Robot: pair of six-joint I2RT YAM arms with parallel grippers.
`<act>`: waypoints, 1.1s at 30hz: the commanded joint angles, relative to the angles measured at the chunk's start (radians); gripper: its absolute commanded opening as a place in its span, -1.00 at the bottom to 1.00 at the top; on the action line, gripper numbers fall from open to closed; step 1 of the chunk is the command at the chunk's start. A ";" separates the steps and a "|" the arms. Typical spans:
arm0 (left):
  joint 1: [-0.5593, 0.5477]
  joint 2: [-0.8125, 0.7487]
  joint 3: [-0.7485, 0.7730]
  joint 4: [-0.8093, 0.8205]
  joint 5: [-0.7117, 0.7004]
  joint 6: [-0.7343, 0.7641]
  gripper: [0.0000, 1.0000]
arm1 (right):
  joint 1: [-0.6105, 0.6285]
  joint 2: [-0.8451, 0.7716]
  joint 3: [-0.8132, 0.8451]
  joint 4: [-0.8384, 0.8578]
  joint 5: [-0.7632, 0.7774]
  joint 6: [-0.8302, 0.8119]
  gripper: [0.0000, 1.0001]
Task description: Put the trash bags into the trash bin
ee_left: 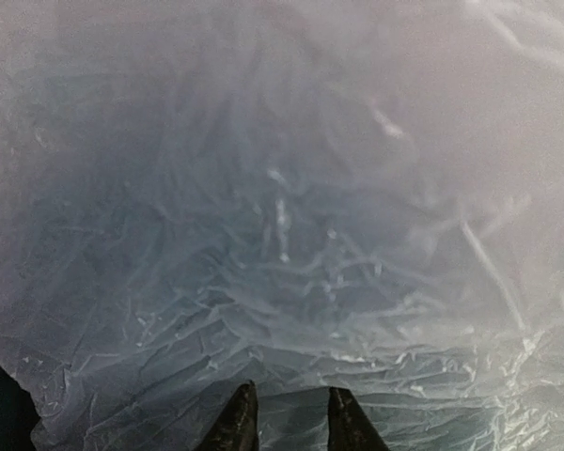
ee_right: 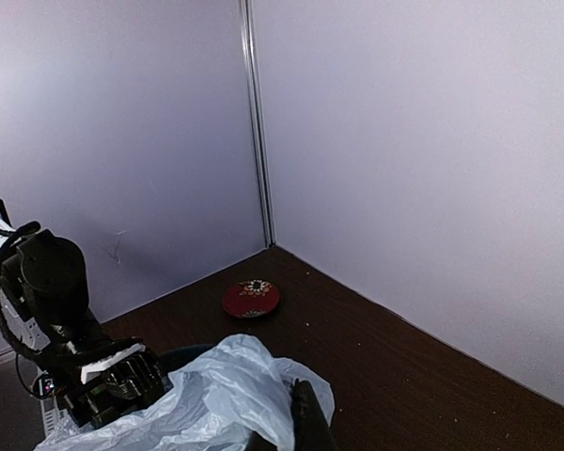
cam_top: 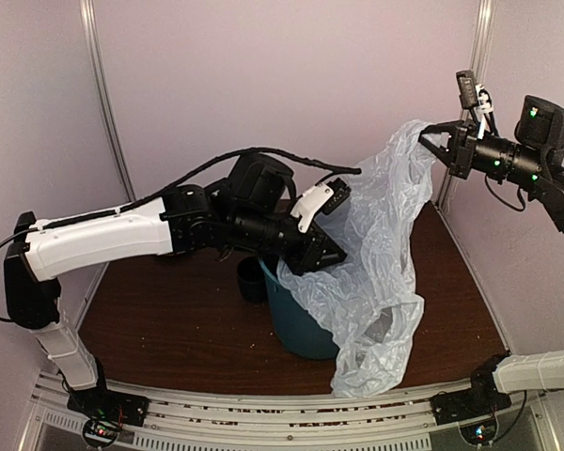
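The thin pale blue-grey trash bag (cam_top: 385, 244) hangs from my right gripper (cam_top: 439, 143), which is shut on its top edge high at the right. The bag drapes down over the teal trash bin (cam_top: 296, 324) and its lower end lies on the table in front. My left gripper (cam_top: 327, 252) reaches into the bag's folds just above the bin's rim. In the left wrist view, crinkled plastic (ee_left: 291, 235) fills the frame and the left gripper (ee_left: 289, 418) has its jaws apart. In the right wrist view, the bag (ee_right: 207, 399) is bunched against one dark finger (ee_right: 305, 413); the other finger is hidden.
A small dark mug (cam_top: 252, 279) stands just left of the bin, under the left arm. A red patterned plate (ee_right: 252, 298) lies near the back corner of the brown table (cam_top: 169, 319). Pale walls close in the back and both sides.
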 commanded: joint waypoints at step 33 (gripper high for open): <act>-0.226 -0.441 0.002 -0.267 -0.333 0.233 0.29 | 0.041 0.222 -0.007 0.059 0.056 -0.014 -1.00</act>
